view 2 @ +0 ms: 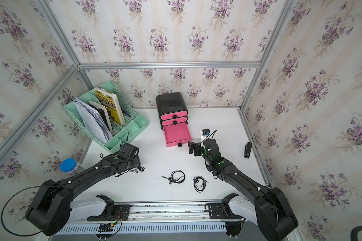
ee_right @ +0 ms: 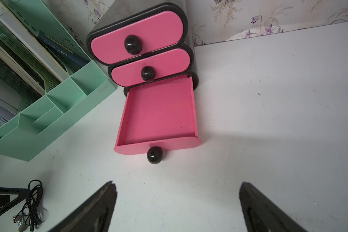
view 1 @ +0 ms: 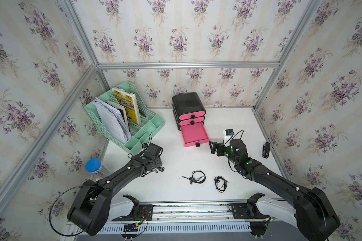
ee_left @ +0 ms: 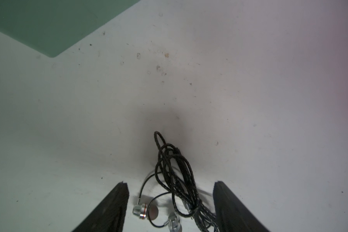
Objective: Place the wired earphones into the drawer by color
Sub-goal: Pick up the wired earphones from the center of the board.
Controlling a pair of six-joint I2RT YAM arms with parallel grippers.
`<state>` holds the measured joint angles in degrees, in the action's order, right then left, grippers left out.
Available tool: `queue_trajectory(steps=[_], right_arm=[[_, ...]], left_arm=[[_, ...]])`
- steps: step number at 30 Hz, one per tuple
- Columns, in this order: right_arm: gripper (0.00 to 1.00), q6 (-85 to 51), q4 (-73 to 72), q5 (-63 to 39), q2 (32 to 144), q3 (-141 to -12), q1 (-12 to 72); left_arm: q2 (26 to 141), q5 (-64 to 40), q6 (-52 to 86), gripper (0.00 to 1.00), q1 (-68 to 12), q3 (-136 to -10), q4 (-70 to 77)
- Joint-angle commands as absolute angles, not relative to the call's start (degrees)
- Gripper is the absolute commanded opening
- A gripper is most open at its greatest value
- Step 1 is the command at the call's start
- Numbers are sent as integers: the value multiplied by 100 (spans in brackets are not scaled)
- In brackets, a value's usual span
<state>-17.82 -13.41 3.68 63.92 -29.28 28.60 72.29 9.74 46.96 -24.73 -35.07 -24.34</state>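
Note:
Three black wired earphones lie on the white table. One braided bundle (ee_left: 175,170) with silver earbuds (ee_left: 141,210) sits between the fingers of my left gripper (ee_left: 170,182), which is open around it with its tips at the table. The same bundle (view 1: 158,170) peeks out under the left wrist in a top view. Two more coils (view 1: 196,177) (view 1: 221,183) lie mid-table near the front. The black drawer unit (view 1: 187,102) has pink fronts, and its bottom drawer (view 1: 193,133) (ee_right: 159,112) is pulled out and empty. My right gripper (view 1: 211,147) (ee_right: 177,184) is open and empty beside that drawer's knob (ee_right: 154,155).
A green file organizer (view 1: 134,129) with books and papers stands at the back left, close to the left wrist. A blue-lidded canister (view 1: 93,164) is at the left edge. A black stapler (view 1: 265,149) and a small white box (view 1: 229,133) lie on the right.

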Motion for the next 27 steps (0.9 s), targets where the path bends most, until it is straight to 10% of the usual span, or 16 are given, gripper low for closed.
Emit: queue_trajectory(steps=[1,27], right_arm=[[99,-1745,-1433,442,6372,-2927,2866],[100,-1736,-1459,455,6372,-2900,2865]], left_arm=[[7380,707,4571,69,-2383,-3465,-2175],[7775,624,4520,18,-2240,-3472,-1877]])
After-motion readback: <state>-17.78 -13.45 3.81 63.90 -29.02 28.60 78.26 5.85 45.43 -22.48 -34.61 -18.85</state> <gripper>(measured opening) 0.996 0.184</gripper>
